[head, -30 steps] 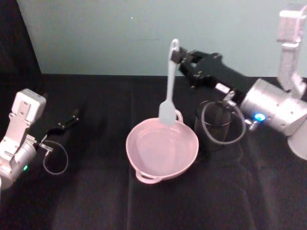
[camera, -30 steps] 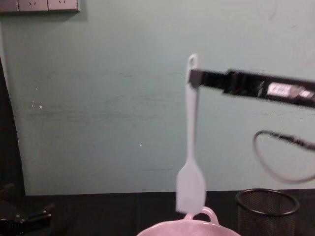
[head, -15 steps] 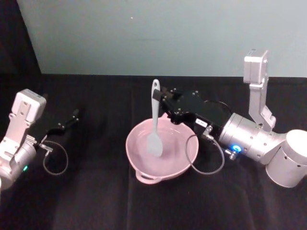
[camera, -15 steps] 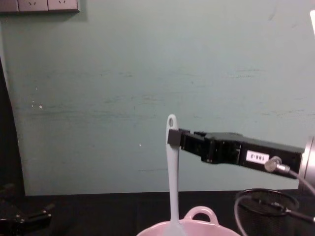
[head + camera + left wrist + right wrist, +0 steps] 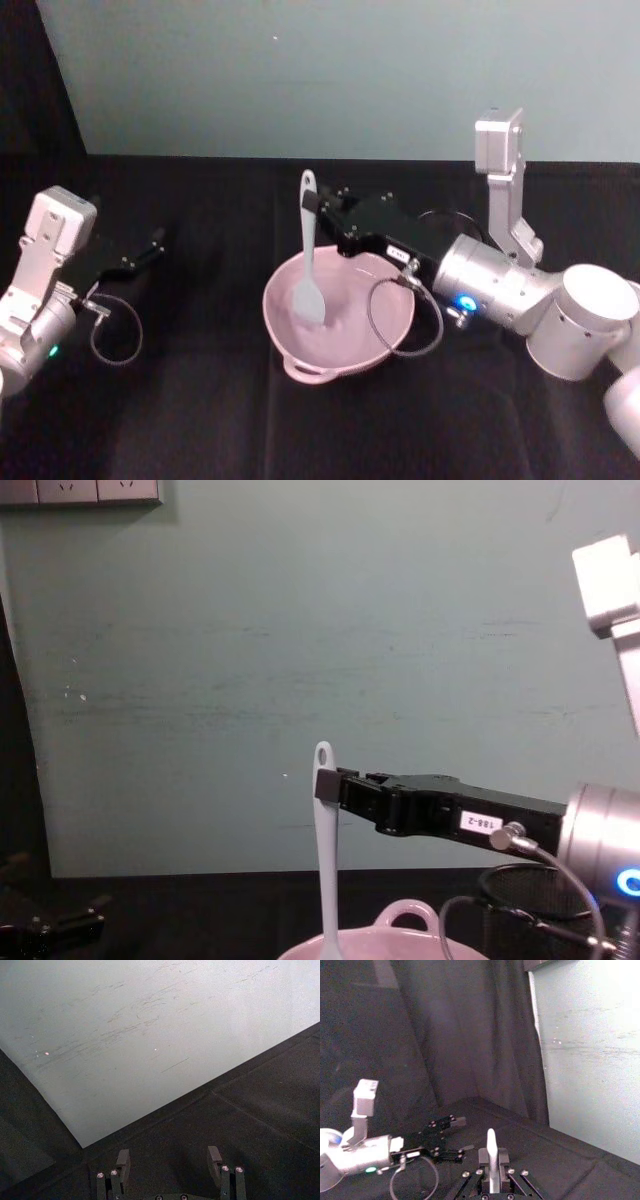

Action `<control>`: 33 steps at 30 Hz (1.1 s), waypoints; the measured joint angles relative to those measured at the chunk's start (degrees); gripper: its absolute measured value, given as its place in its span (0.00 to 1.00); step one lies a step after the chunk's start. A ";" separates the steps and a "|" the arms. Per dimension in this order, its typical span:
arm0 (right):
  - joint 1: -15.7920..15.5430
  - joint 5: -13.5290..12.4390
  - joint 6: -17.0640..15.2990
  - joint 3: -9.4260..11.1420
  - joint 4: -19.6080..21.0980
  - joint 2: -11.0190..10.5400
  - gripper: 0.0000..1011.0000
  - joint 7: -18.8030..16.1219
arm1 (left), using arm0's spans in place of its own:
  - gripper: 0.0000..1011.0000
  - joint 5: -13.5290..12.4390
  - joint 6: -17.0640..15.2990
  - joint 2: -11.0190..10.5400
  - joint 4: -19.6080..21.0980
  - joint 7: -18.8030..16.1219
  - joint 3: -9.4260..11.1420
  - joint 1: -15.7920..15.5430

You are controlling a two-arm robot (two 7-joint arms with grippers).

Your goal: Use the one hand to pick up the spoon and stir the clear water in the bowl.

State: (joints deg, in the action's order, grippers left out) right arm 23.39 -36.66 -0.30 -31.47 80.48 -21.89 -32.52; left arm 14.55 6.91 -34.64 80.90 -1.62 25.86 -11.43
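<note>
Right gripper [image 5: 312, 207], reaching in from my right over the black-draped surface [image 5: 200, 420], is clamped tight on the upper handle of the spoon [image 5: 307, 262], just below its hole. The paddle head stands nearly upright inside the left half of the bowl [image 5: 270, 318]. My left gripper [image 5: 169, 1152] lies parked far to my left, fingers apart, holding nothing.

What could go wrong, I judge:
- The bowl sits loose on cloth, so a wide sweep pressing the paddle against its wall could shove or tip it and slop water.
- The cable loop [image 5: 400, 322] under my wrist hangs over the right rim and could snag there.
- The black mesh cup [image 5: 530, 890] stands close beneath my arm and could be knocked.
- The spoon is pinched high on a narrow handle and may pivot or slip under drag.

The cloth is matte and soft. The bowl is pale pink, round, smooth and shallow, with a small loop handle [image 5: 300, 372] on its near rim. The spoon is slim white plastic with a flat paddle. I cannot make out the clear water itself.
</note>
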 joint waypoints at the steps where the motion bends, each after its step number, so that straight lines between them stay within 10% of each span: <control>1: 0.35 0.04 0.18 0.00 -0.71 0.32 0.11 -0.13 | 1.00 0.00 0.00 0.00 0.00 0.00 0.00 0.00; 13: 2.53 0.40 3.47 4.11 -8.70 1.84 0.11 0.42 | 1.00 0.00 0.00 0.00 0.00 0.00 0.00 0.00; 23: -1.75 0.24 2.42 7.02 -2.18 -1.54 0.11 1.85 | 1.00 0.00 0.00 0.00 0.00 0.00 0.00 0.00; 33: -4.06 1.24 -0.07 4.63 4.69 -3.17 0.11 0.69 | 1.00 0.00 0.00 0.00 0.00 0.00 0.00 0.00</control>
State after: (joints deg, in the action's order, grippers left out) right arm 19.33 -35.42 -0.37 -26.84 85.17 -25.06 -31.83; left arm 14.55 6.91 -34.65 80.90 -1.62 25.86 -11.43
